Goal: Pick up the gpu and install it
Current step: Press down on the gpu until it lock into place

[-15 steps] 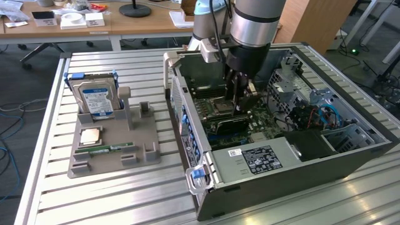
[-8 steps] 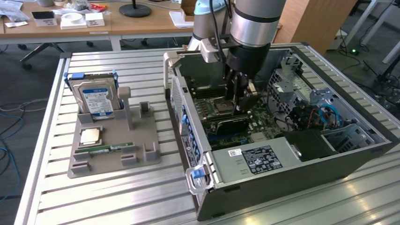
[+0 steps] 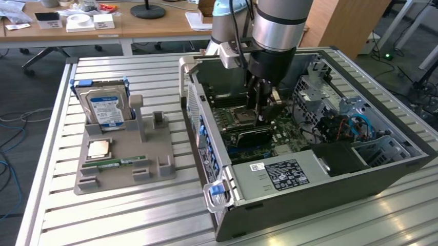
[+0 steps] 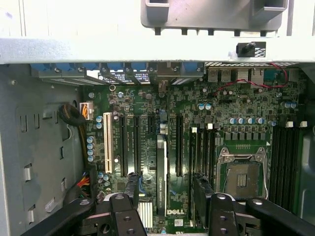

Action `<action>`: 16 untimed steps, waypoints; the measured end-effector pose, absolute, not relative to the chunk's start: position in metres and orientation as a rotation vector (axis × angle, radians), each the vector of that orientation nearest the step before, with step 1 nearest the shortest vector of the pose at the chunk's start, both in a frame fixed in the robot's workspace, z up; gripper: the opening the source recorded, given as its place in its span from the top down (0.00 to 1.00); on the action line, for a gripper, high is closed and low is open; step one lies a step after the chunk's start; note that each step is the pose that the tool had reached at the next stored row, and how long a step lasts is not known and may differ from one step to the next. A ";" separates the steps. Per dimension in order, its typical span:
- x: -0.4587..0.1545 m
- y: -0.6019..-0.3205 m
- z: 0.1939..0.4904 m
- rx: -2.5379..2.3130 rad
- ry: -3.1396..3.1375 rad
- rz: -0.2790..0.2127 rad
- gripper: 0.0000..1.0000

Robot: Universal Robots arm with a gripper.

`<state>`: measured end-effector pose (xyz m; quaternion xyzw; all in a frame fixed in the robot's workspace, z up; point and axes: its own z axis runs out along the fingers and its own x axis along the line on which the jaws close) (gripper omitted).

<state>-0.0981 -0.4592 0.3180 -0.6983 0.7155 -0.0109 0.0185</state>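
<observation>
Your gripper (image 3: pixel 263 114) hangs released and empty inside the open computer case (image 3: pixel 321 169), at frame centre. The gpu (image 4: pixel 161 177) stands edge-on in a motherboard (image 4: pixel 147 118) slot, between the gripper's spread fingers (image 4: pixel 129 189).

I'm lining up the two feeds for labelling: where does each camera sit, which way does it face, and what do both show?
Exterior view: off the arm, above the table, looking down at the open PC case; the arm and gripper reach inside.
Wrist view: on the wrist, facing the motherboard; open gripper fingers show.
Shared: motherboard, seated gpu, CPU socket.
</observation>
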 end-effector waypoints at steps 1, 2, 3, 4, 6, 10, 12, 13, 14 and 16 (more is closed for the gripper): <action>-0.098 -0.459 0.318 -2.168 2.222 -0.034 0.43; -0.098 -0.459 0.318 -2.168 2.222 -0.034 0.43; -0.098 -0.459 0.318 -2.168 2.222 -0.034 0.43; -0.098 -0.459 0.318 -2.168 2.222 -0.034 0.43; -0.098 -0.459 0.317 -2.169 2.222 -0.034 0.89; -0.098 -0.459 0.317 -2.169 2.222 -0.035 0.89; -0.098 -0.459 0.317 -2.169 2.222 -0.035 0.89; -0.098 -0.459 0.316 -2.169 2.222 -0.035 0.89; -0.098 -0.459 0.315 -2.168 2.222 -0.034 0.89; -0.098 -0.459 0.312 -2.169 2.222 -0.035 0.89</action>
